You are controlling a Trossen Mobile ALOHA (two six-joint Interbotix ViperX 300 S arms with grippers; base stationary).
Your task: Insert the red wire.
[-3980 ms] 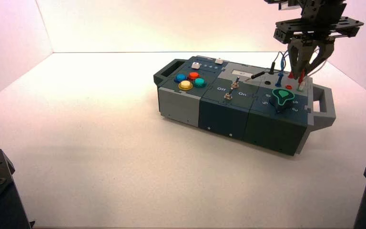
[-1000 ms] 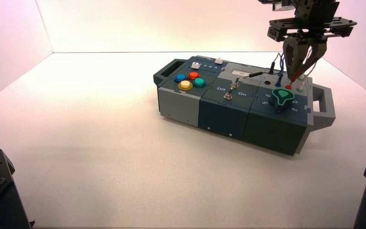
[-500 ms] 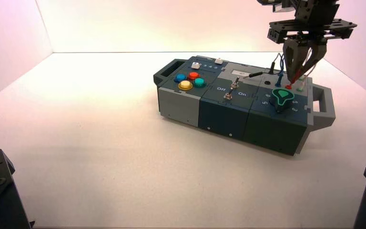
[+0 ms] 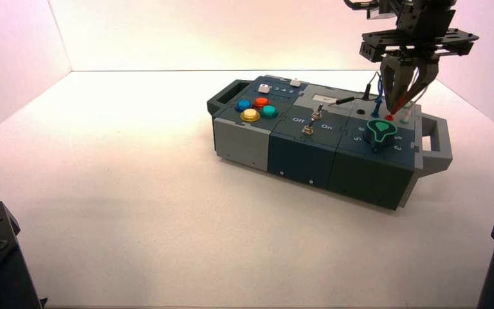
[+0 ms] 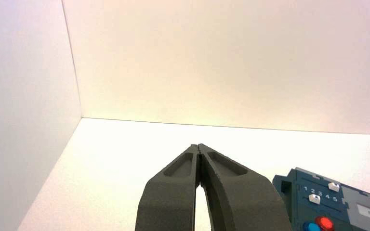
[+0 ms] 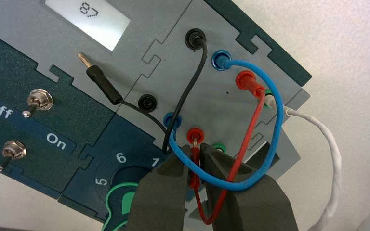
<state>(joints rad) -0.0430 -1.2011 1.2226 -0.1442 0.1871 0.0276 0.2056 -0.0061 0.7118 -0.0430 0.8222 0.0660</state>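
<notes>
The right gripper (image 6: 195, 156) is clamped on the red plug (image 6: 195, 168) of the red wire (image 6: 244, 144), above the near red socket (image 6: 195, 135). The metal tip (image 6: 195, 140) points at the socket, a hold that appears chosen to leave it free for entry. Seating depth cannot be confirmed. The blue wire (image 6: 273, 144) loops across the jaws; snagging is a risk on retreat. The knob (image 4: 381, 133) and green socket (image 6: 219, 147) limit sideways room; upward withdrawal seems preferable. The left gripper (image 5: 198, 147), closed and empty, is parked left of the box.
</notes>
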